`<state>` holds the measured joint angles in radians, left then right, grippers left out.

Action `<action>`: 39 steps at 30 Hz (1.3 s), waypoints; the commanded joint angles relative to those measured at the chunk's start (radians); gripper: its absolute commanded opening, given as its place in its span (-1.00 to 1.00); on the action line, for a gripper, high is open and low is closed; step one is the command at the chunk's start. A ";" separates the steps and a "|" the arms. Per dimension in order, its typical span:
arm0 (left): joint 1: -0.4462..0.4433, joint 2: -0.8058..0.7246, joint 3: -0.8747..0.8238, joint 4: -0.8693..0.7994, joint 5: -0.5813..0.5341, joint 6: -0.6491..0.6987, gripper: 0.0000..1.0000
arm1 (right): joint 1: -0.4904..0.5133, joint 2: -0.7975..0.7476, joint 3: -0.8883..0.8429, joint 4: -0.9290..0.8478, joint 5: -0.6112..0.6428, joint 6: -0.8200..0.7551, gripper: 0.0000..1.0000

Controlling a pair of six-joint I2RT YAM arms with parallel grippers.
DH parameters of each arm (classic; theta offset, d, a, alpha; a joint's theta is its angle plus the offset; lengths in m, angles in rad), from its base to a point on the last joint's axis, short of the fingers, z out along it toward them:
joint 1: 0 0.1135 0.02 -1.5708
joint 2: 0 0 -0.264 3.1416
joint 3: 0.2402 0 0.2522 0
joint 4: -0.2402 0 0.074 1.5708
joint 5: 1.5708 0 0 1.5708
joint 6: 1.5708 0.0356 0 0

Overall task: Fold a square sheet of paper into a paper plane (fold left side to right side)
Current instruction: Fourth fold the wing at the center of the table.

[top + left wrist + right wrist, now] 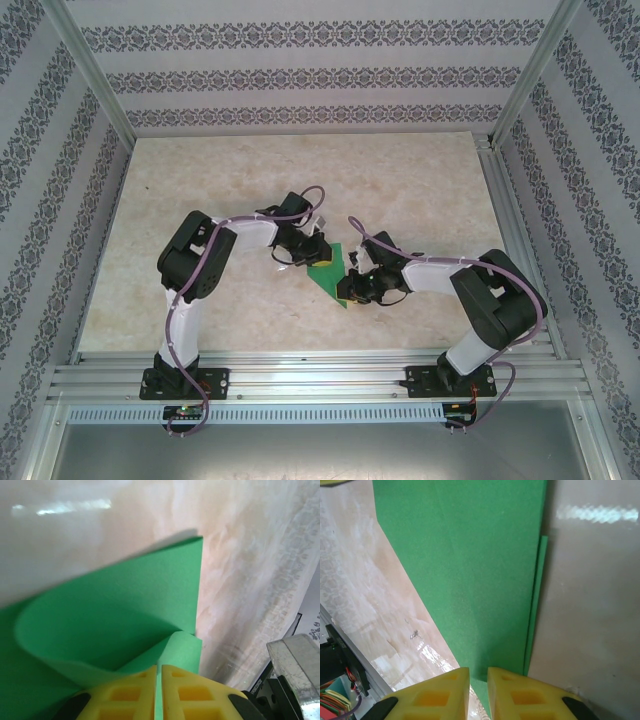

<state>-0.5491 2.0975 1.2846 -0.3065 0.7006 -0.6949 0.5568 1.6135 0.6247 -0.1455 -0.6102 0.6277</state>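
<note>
The green square sheet of paper lies on the table between my two grippers, partly folded into layers rather than a paper plane's dart shape. My left gripper is at its far left side. In the left wrist view its yellow fingers are shut on an edge of the paper, which curls up and over in a loop. My right gripper is at the paper's near right corner. There the paper lies flat with a second layer's edge showing, and the gripper stands slightly open over its pointed corner.
The marble-patterned table has bare room behind and to both sides of the paper. Metal frame rails run along the near edge, and patterned walls enclose the other sides. A metal part of my arm shows at the right of the left wrist view.
</note>
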 commanded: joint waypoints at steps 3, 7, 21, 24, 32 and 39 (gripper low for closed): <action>0.115 0.061 0.050 -0.028 -0.208 0.070 -0.73 | 0.029 0.071 -0.065 -0.170 0.107 -0.002 -0.61; 0.153 0.075 0.070 -0.029 -0.206 0.088 -0.73 | 0.029 0.068 -0.070 -0.165 0.107 0.000 -0.61; 0.247 -0.014 0.136 -0.036 -0.197 0.173 -0.73 | 0.033 0.065 -0.062 -0.133 0.089 0.009 -0.61; 0.242 -0.140 0.045 -0.005 -0.174 0.164 -0.74 | 0.034 0.065 -0.060 -0.131 0.090 0.007 -0.61; 0.066 -0.361 -0.265 0.160 -0.096 0.050 -0.79 | 0.033 0.070 -0.063 -0.130 0.103 0.001 -0.61; -0.107 -0.313 -0.308 0.289 -0.140 -0.039 -0.86 | 0.035 0.072 -0.051 -0.143 0.111 -0.007 -0.61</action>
<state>-0.6353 1.7615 0.9783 -0.1341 0.5701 -0.6773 0.5613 1.6150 0.6243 -0.1360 -0.6067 0.6308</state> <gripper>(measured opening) 0.074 0.194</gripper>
